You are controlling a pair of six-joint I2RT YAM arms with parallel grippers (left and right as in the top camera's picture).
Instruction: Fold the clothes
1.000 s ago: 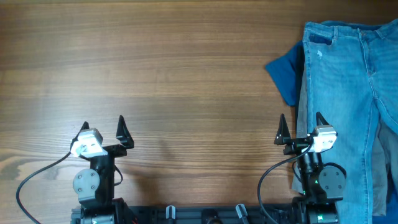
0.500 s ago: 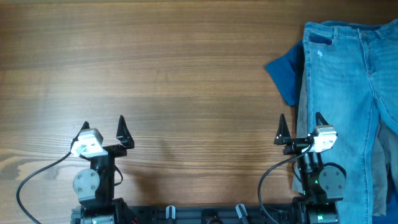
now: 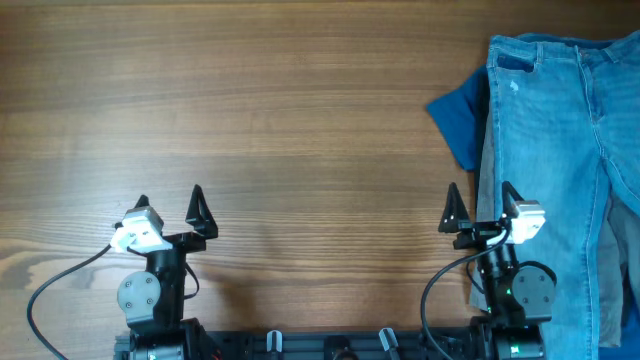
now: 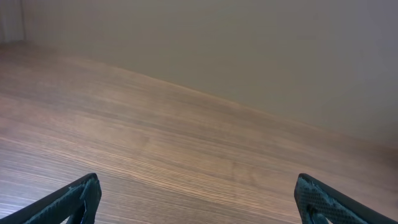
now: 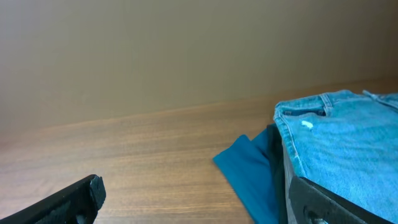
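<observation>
Light blue jeans lie lengthwise along the table's right side, waistband at the far end. A dark blue garment sticks out from under their left edge, and a strip of grey cloth shows beside it. My right gripper is open at the near right, its right finger over the jeans' left edge and holding nothing. In the right wrist view the jeans and the blue garment lie ahead to the right. My left gripper is open over bare wood at the near left.
The wooden table spreads across the left and middle. Both arm bases and their black cables sit along the near edge. A plain wall rises behind the table's far edge.
Both grippers have shifted very slightly; the clothes have not moved.
</observation>
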